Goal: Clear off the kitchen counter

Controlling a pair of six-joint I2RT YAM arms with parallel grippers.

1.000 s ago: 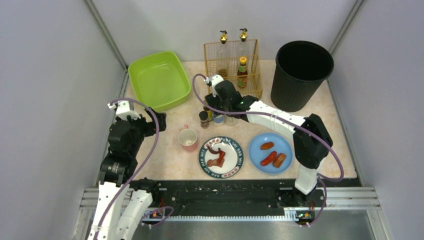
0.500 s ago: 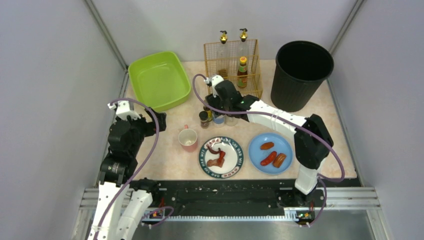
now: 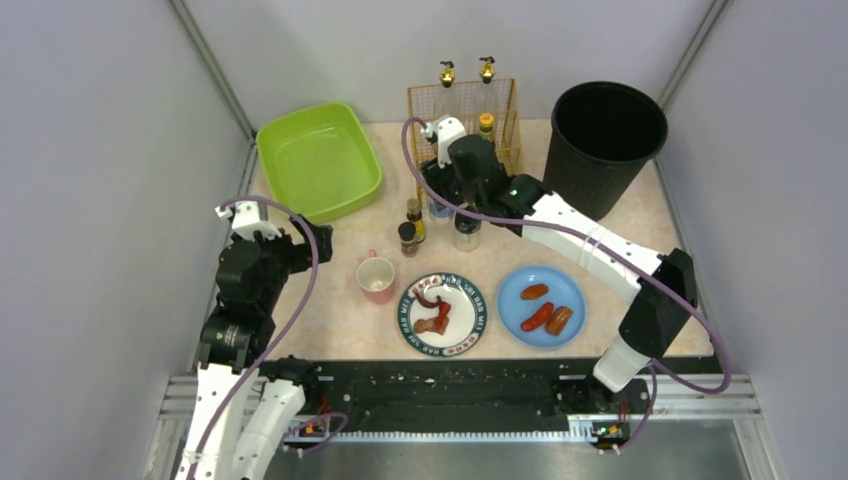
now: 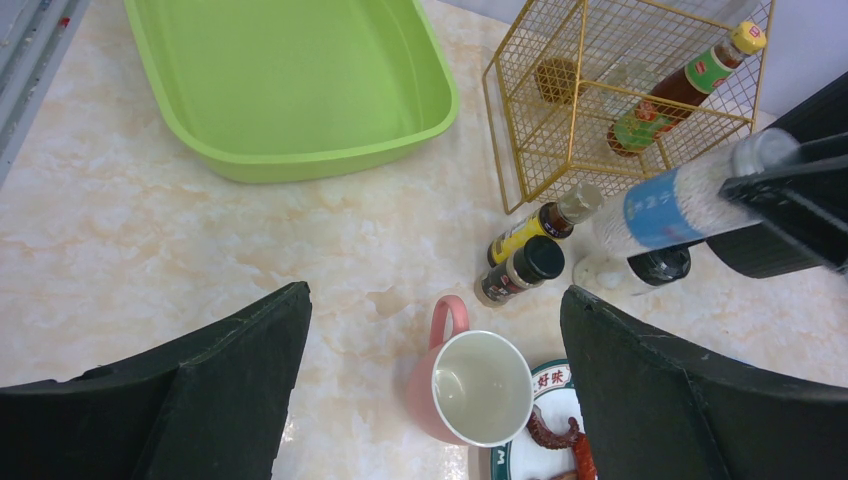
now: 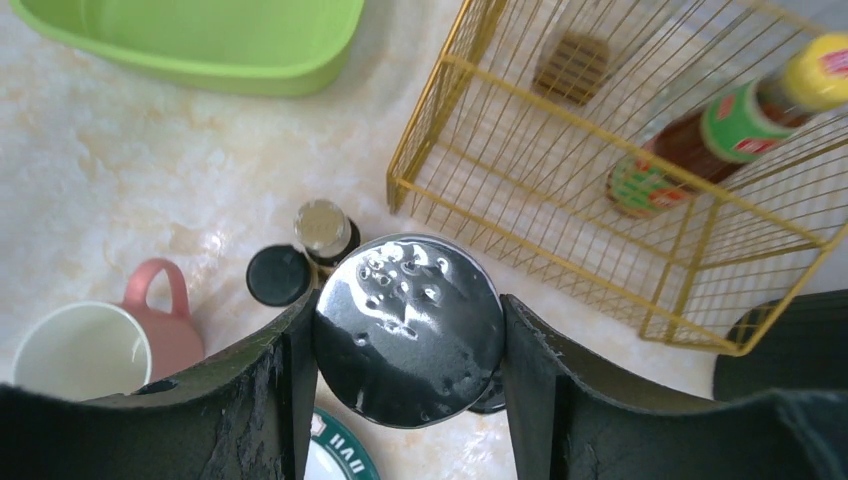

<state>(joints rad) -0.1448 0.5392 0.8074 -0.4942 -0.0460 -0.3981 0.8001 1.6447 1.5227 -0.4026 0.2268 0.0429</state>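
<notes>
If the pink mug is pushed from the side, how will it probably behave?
The pink mug looks empty, so probably light. Standing upright and squat, it should slide rather than tip. It looks ceramic, so likely fragile.

Mug point(image 3: 377, 278) left of plate point(image 3: 478, 318) on counter point(image 3: 340, 322), basket point(image 3: 420, 110) behind jars point(image 3: 408, 238)

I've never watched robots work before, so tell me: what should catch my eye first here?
The right gripper, shut on a silver-capped bottle just in front of the gold wire basket at the back of the counter. Then the bright green tub at far left and the black bin at far right. Near the arms, a patterned plate and a blue plate hold food.
</notes>
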